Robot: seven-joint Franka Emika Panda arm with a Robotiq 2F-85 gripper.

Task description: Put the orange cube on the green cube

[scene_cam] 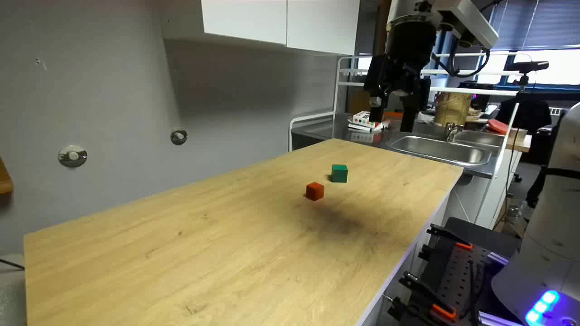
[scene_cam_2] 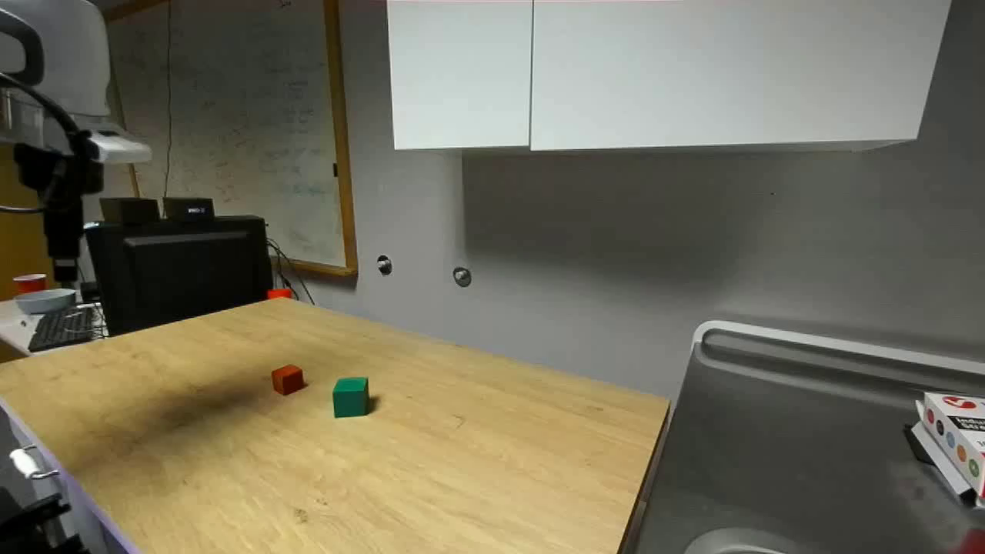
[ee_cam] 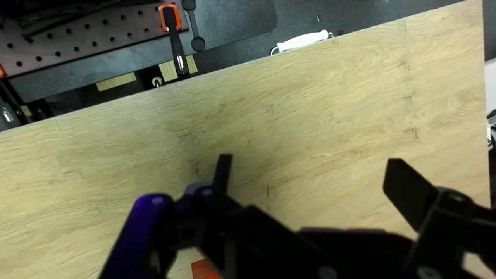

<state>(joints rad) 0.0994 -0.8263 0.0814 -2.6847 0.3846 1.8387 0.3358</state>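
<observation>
The orange cube (scene_cam: 315, 191) and the green cube (scene_cam: 339, 173) sit apart on the wooden table (scene_cam: 181, 253), a short gap between them. Both also show in an exterior view, the orange cube (scene_cam_2: 288, 380) to the left of the green cube (scene_cam_2: 351, 398). My gripper (scene_cam: 392, 120) hangs well above the table, its fingers spread with nothing between them. In the wrist view the gripper (ee_cam: 310, 164) is open over bare wood. A corner of the orange cube (ee_cam: 204, 270) shows at the bottom, partly hidden by a finger. The green cube is not visible in the wrist view.
White wall cabinets (scene_cam: 281, 22) hang above the back of the table. A metal sink (scene_cam: 439, 149) and a small box (scene_cam_2: 958, 431) stand beyond its end. A clamp (ee_cam: 174, 42) and a white handle (ee_cam: 302, 40) lie along the table's robot-side edge.
</observation>
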